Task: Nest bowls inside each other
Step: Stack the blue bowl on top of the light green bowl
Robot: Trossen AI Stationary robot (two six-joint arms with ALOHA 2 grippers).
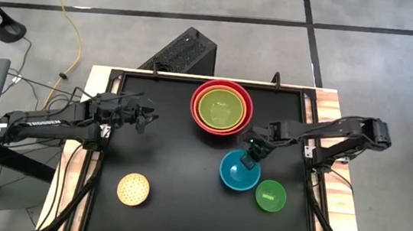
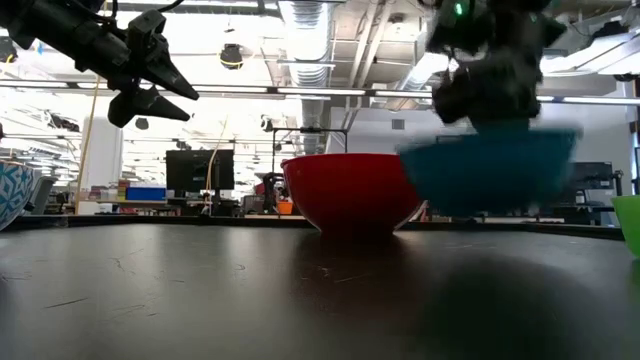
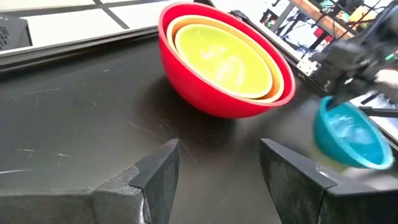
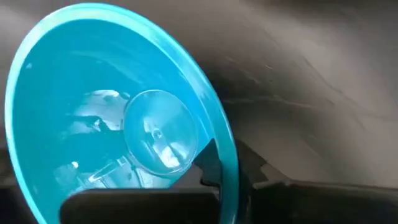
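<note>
At the table's far middle stands a red bowl [image 1: 221, 107] with an orange bowl [image 3: 273, 93] and a lime-green bowl [image 1: 220, 106] nested in it. My right gripper [image 1: 250, 157] is shut on the blue bowl [image 1: 237, 173], near the table's right. A small bright green bowl [image 1: 270, 195] sits just right of it, toward the near edge. The pale-yellow speckled bowl [image 1: 133, 190] sits near the front left. My left gripper [image 1: 147, 117] hangs open above the table's left part, with nothing between its fingers. My right gripper holds the blue bowl by its rim [image 4: 227, 163], on the far right side, toward the red stack. One finger [image 4: 210, 163] is inside the bowl and the other outside. The fingers slant down from above. In the low view the bowl [image 2: 490, 170] hangs clear of the table, mouth up.
The black tabletop [image 1: 178, 166] lies bare between the stack and the speckled bowl. A raised frame edges the table [image 1: 118, 75]. A dark box [image 1: 186, 52] stands on the floor beyond the far edge.
</note>
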